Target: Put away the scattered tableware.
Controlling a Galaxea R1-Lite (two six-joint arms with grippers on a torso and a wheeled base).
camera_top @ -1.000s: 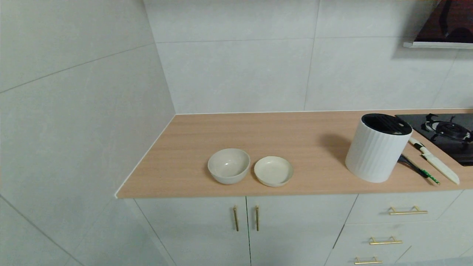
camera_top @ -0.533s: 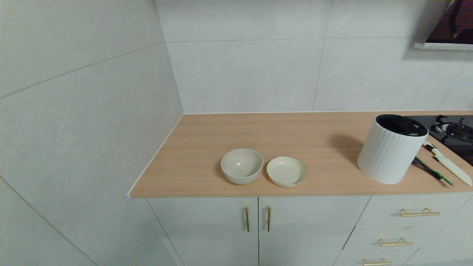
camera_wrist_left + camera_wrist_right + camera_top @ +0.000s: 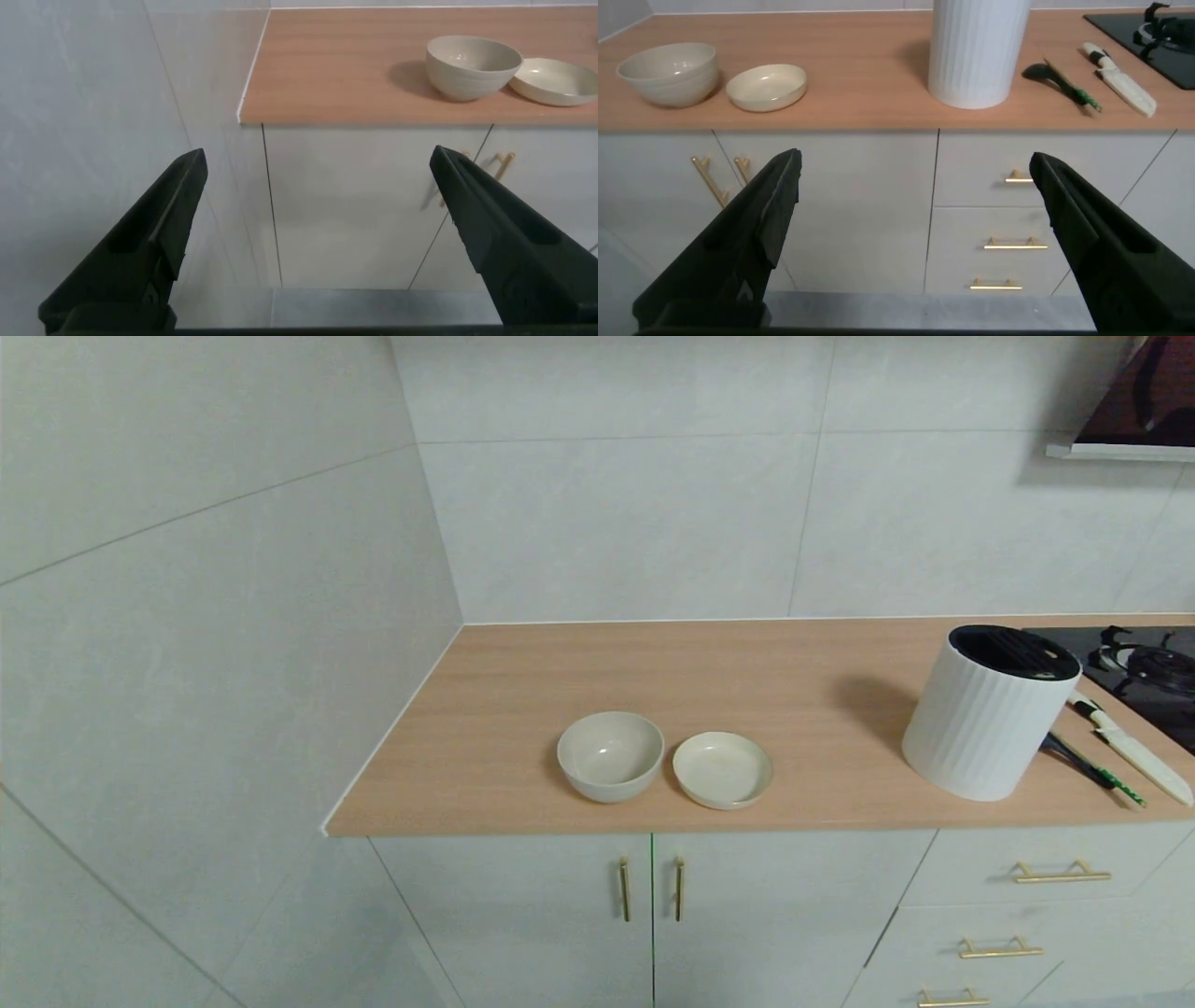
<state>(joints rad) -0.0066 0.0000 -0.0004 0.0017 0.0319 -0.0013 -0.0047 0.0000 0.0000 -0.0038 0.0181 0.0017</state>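
Wood-look counter (image 3: 747, 663) tucked into a corner of pale tiled wall, with white cabinets (image 3: 523, 915) and gold handles underneath. A stove (image 3: 1153, 677) sits at the far right end. The bowl (image 3: 611, 755) and the shallow dish (image 3: 723, 768) sit right next to each other near the front edge. The white ribbed holder (image 3: 990, 723) is well off to their right, with a knife (image 3: 1131, 753) and a black spoon (image 3: 1083, 763) lying just past it. The left gripper (image 3: 318, 243) and the right gripper (image 3: 915, 243) both have their fingers spread wide, holding nothing. They're out in front of the cabinet fronts, well apart from the tableware. Compared with a second ago the whole head view slid sideways, so that's the camera; the bowl and dish haven't budged.
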